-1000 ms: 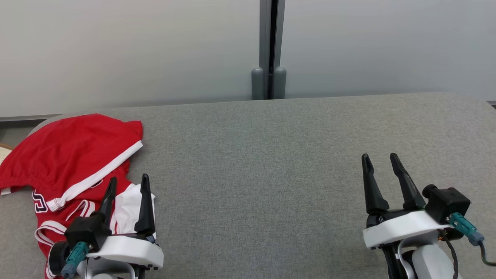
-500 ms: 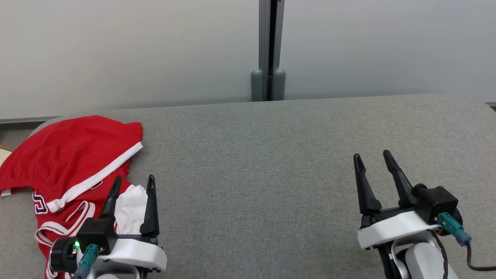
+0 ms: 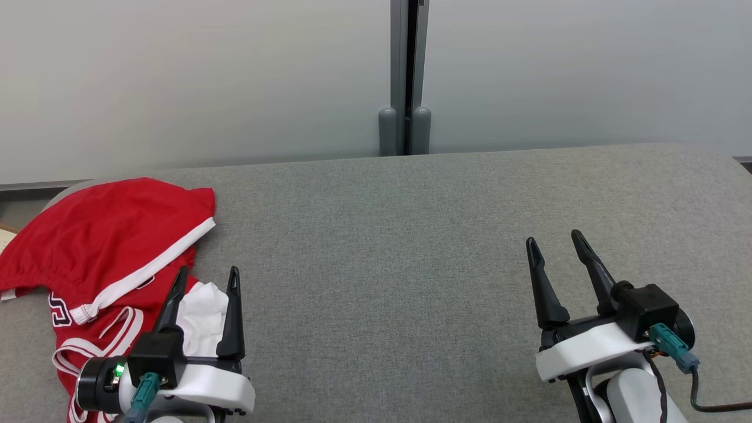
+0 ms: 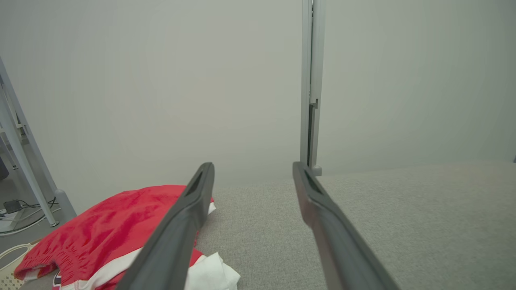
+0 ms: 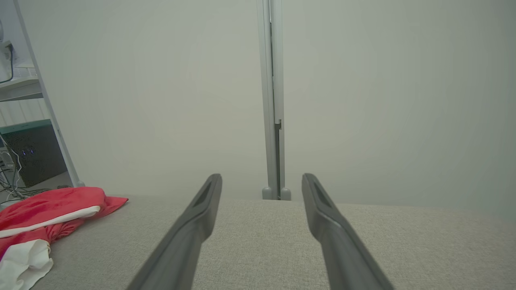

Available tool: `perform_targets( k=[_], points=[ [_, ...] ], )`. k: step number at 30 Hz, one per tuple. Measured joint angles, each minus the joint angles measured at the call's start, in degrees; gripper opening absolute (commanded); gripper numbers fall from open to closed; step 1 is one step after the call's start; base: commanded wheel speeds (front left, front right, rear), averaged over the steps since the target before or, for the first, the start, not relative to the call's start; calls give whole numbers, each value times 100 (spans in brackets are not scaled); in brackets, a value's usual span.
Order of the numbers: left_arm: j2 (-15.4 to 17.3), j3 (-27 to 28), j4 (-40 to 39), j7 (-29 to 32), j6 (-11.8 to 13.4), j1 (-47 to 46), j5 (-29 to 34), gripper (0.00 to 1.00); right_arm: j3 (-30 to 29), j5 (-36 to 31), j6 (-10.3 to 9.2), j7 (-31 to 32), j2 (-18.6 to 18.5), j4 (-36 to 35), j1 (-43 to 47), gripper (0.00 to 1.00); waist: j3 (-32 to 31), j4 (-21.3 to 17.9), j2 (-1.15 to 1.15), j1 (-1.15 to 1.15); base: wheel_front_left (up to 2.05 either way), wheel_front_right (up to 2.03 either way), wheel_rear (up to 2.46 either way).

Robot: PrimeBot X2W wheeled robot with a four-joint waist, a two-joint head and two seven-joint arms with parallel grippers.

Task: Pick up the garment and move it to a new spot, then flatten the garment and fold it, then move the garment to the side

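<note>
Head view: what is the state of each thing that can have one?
garment: crumpled in a heap, unfolded, at the table's left end.
left gripper: open, empty, fingers over the garment's white part.
right gripper: open, empty, over bare table.

A grey, fabric-covered table (image 3: 399,235) with rounded far corners spans the lower part of the head view. A crumpled red garment (image 3: 106,235) with white trim lies on it at the left of the frame, with a white patch at its lower right. Its left edge perhaps overhangs the table's corner.
</note>
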Motion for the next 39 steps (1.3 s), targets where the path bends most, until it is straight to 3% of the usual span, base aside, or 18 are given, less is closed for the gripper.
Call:
perform_targets(
  k=[21, 28, 39],
  points=[
    [-3, 18, 75, 0, -10, -10, -31, 100, 44, 71, 0, 0, -7, 123, -41, 100, -7, 168, 0, 0, 0, 0, 0],
    [5, 107, 127, 0, -31, -37, -22, 100, 165, 167, 0, 0, -4, 103, 26, 100, -19, 577, 0, 0, 0, 0, 0],
    [102, 352, 159, 0, -56, -35, -49, 100, 307, 330, 0, 0, -5, 73, 107, 100, -39, 1578, 0, 0, 0, 0, 0]
  ],
)
